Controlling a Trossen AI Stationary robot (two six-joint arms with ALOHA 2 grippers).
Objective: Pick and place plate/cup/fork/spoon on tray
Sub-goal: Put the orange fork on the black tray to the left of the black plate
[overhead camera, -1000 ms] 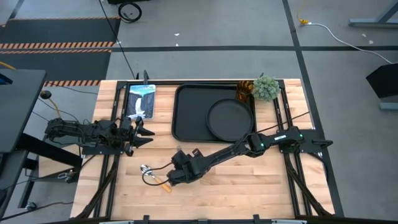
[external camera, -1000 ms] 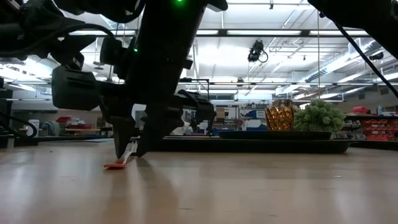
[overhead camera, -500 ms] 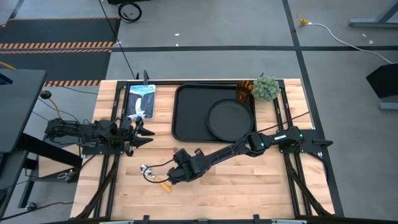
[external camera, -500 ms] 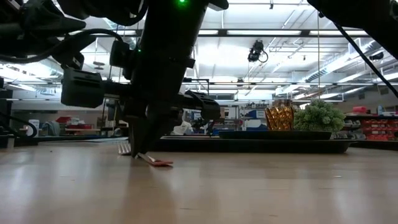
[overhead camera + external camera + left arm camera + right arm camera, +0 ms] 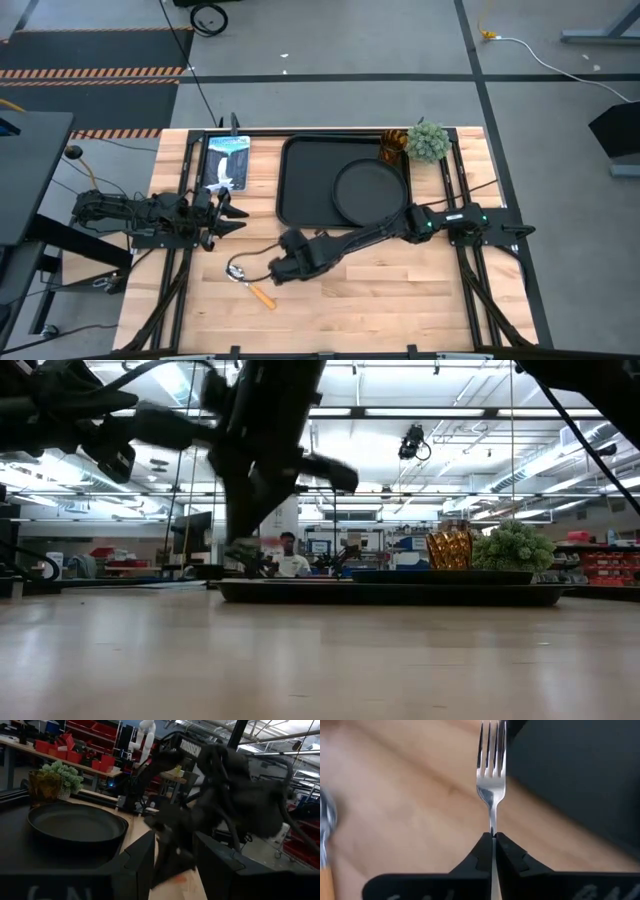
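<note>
The fork (image 5: 491, 775) is between the shut fingers of my right gripper (image 5: 493, 836), above the wood near the tray's near left corner (image 5: 275, 268). Its tines point away from the fingers and its handle is hidden behind them. The spoon (image 5: 248, 283) lies flat on the table just left of that gripper. The round plate (image 5: 368, 190) sits inside the black tray (image 5: 300, 190). The amber cup (image 5: 393, 143) stands at the tray's far right corner. My left gripper (image 5: 228, 212) waits open at the table's left. My right gripper pinches the fork's thin metal neck (image 5: 492, 822), just behind the tines, between its two fingertips. The fork runs along the fingers, with the tines sticking out ahead of them. In the low view nothing of the fork rests on the table.
A small green potted plant (image 5: 428, 140) stands beside the cup at the far right. A blue-and-white flat item (image 5: 226, 162) lies left of the tray. Bare wood stretches along the near edge. A person (image 5: 290, 563) shows in the room beyond.
My right gripper has shut on the fork, which first swung round on the table. The gripper has then risen and drawn a little toward the tray, lifting the fork clear. The spoon has stayed where it was.
</note>
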